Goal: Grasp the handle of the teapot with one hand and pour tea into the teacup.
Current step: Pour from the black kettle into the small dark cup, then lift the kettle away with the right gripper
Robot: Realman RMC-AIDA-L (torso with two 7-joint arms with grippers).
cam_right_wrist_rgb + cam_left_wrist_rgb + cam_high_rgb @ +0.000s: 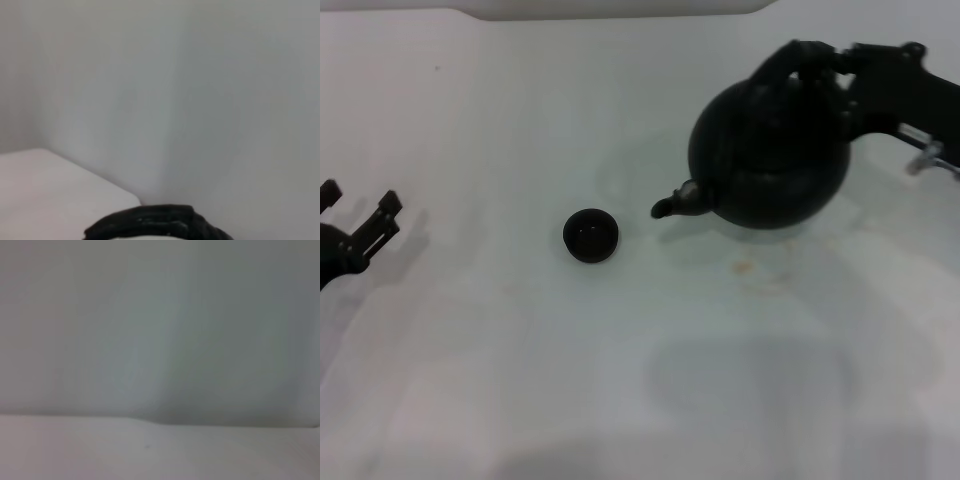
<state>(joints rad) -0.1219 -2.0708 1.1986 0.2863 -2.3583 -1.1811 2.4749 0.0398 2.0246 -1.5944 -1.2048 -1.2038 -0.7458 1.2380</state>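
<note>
**Teapot held up, spout aimed at the cup**

While my right tool [820,70] is gripping the handle [790,62] at upper right, clamped on it, the teapot [770,155] is hanging tilted, spout pointing toward the teacup [590,235] at centre frame on the tabletop [640,380], probably to line up the pour. My left tool [360,225] is moving at far left, fingers apart.

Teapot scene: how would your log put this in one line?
right gripper: on handle | teapot: spout toward teacup, apart | left gripper: open, moving
</note>
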